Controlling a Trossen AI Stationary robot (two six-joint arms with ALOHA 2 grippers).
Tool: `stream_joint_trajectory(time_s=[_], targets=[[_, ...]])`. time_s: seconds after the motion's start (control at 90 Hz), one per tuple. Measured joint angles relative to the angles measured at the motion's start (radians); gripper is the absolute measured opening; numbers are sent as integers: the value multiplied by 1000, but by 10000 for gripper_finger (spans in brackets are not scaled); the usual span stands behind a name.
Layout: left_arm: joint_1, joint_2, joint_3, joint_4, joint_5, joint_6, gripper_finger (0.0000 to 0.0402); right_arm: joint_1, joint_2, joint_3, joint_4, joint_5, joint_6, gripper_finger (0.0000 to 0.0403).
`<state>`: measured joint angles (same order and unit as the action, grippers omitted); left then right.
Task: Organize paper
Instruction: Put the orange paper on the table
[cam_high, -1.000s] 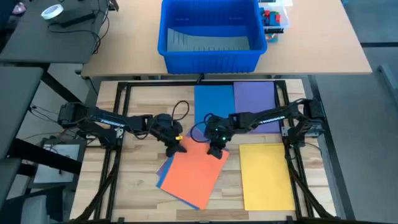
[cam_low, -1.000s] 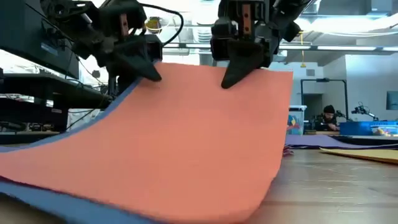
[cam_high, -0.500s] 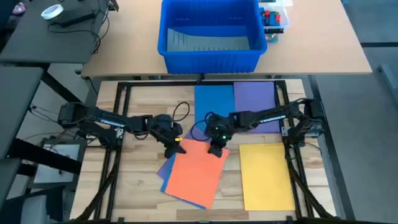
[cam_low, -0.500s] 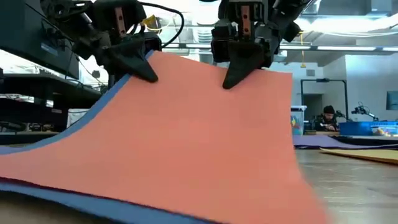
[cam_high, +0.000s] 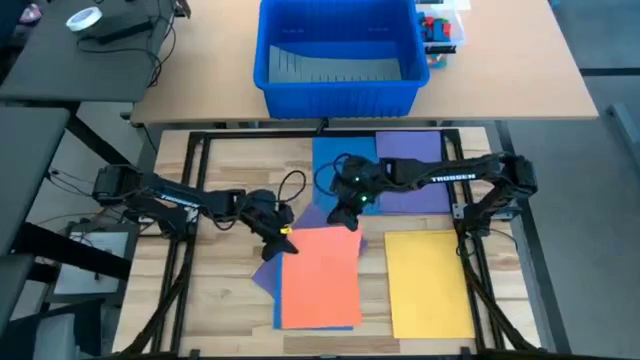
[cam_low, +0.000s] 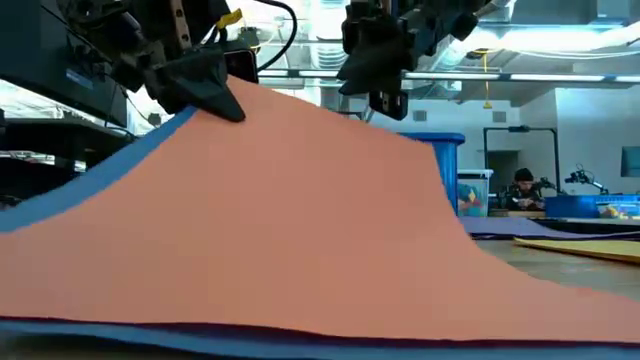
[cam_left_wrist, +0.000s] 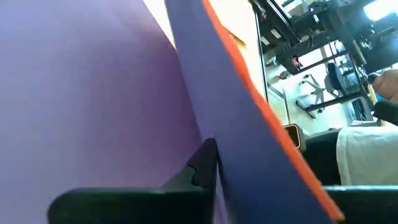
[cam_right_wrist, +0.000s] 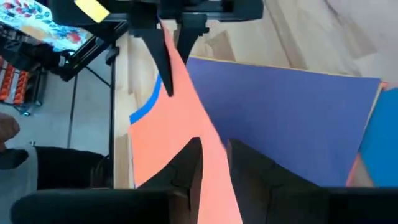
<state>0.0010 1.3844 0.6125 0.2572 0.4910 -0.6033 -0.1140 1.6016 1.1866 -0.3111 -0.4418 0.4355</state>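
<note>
An orange sheet (cam_high: 320, 278) lies on top of a blue sheet (cam_high: 277, 310) and a purple sheet (cam_high: 264, 277) at the table's near middle, far edge lifted, near edge (cam_low: 300, 325) on the table. My left gripper (cam_high: 284, 240) is shut on the stack's far left corner. My right gripper (cam_high: 349, 217) is at the orange sheet's far right corner, with its open fingers just above the sheet. Another blue sheet (cam_high: 342, 165), another purple sheet (cam_high: 412, 165) and a yellow sheet (cam_high: 428, 282) lie flat. My left gripper pinches the far left corner (cam_low: 205, 100) of the orange sheet, with the blue sheet (cam_left_wrist: 230, 124) under it, slanting down from the left. That corner is raised. My right gripper is open just above the orange sheet's far edge (cam_right_wrist: 208, 155), near its right corner, raised off the table.
A big blue bin (cam_high: 340, 50) stands on the farther table behind the work area. A black frame (cam_high: 190, 200) borders the wooden tabletop. A loose cable (cam_high: 292, 180) loops near my left arm. A person sits far back in the room (cam_low: 524, 188).
The orange stack has turned about: its near end swung toward the table's right, and it now lies square to the table edges instead of slanted. My right gripper has gone toward the far edge and up; the sheet's far right part slopes lower now.
</note>
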Motion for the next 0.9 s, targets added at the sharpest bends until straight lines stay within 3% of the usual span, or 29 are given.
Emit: stream_joint_trajectory(time_s=[0.156, 0.322, 0.4, 0.578, 0.7, 0.9], targets=[[0, -62, 0, -7, 0, 7, 0, 22, -30, 0, -220, -4, -3, 68], [0, -134, 0, -37, -9, 20, 0, 60, -75, 0, -480, 171, -11, 68], [0, -151, 1, -64, -23, 31, 0, 87, -98, -10, -485, 249, -11, 68], [0, -141, 1, -94, -28, 34, 0, 71, -145, -40, -420, 313, -14, 68], [0, -140, 1, -87, -28, 41, 0, 45, -154, -50, -404, 296, -48, 68], [0, -140, 1, -93, -28, 61, 0, 6, -156, -51, -347, 106, -60, 82]])
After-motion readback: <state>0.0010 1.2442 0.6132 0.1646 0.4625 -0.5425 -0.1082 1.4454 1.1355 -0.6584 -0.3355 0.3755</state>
